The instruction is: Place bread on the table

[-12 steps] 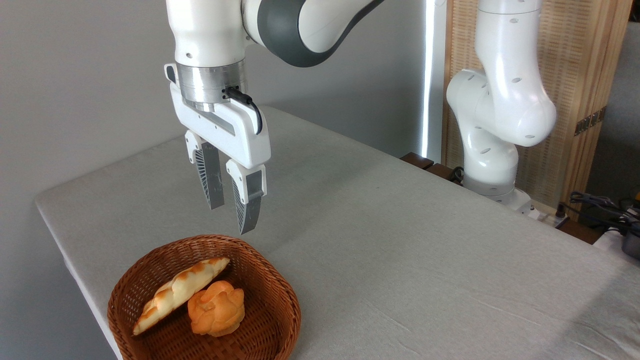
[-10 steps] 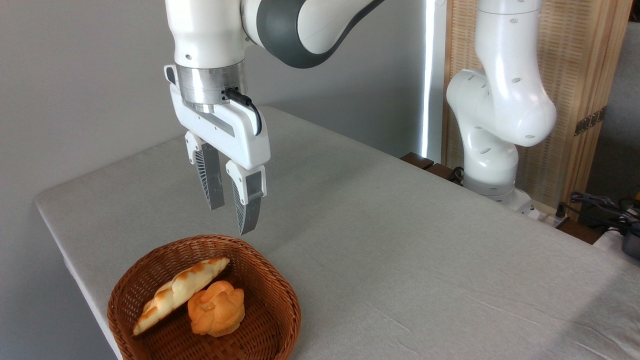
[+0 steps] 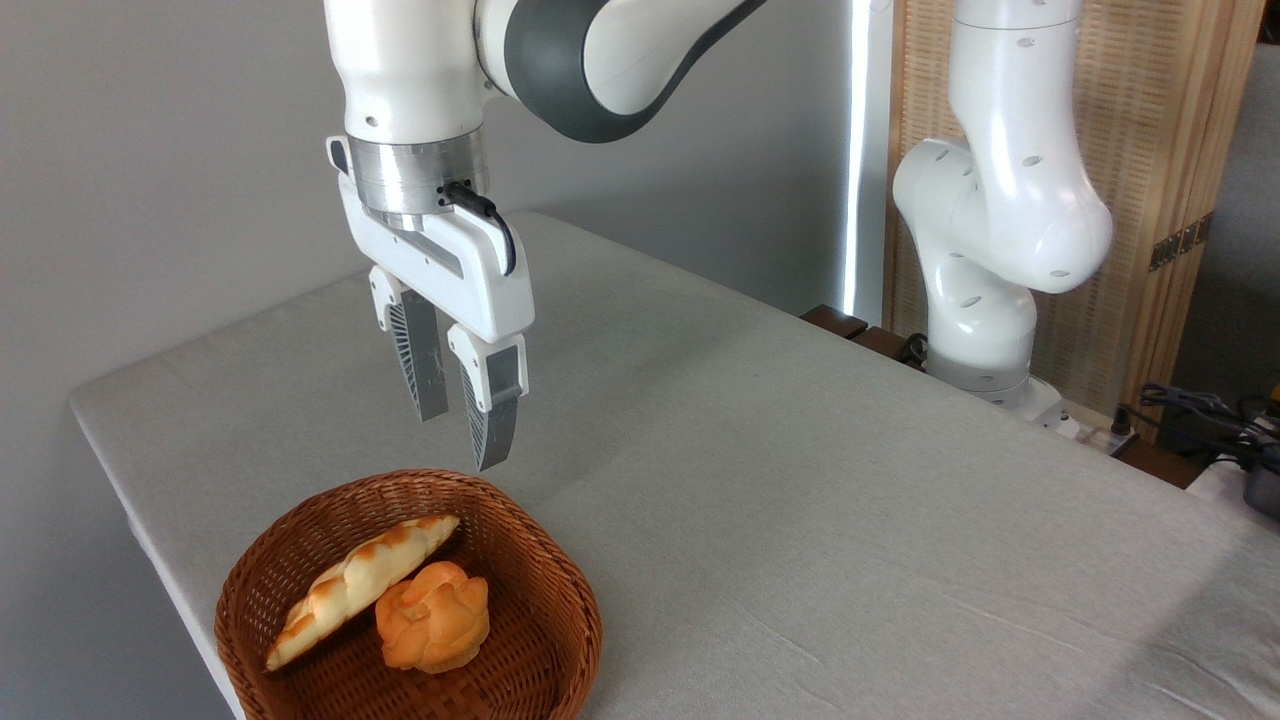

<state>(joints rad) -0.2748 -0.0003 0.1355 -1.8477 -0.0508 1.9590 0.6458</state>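
Note:
The bread, a long pale half-moon pastry with a toasted scalloped edge, leans inside a brown wicker basket at the front left of the grey-clothed table. My gripper hangs in the air above the basket's far rim, pointing down. Its two fingers stand a little apart with nothing between them, so it is open. It is clear of the bread and the basket.
A round orange rose-shaped bun lies in the basket beside the bread. The arm's white base stands at the table's far right edge. Cables lie beyond it. A wooden slatted screen stands behind.
The gripper has stayed almost still. The bread, bun and basket have not moved.

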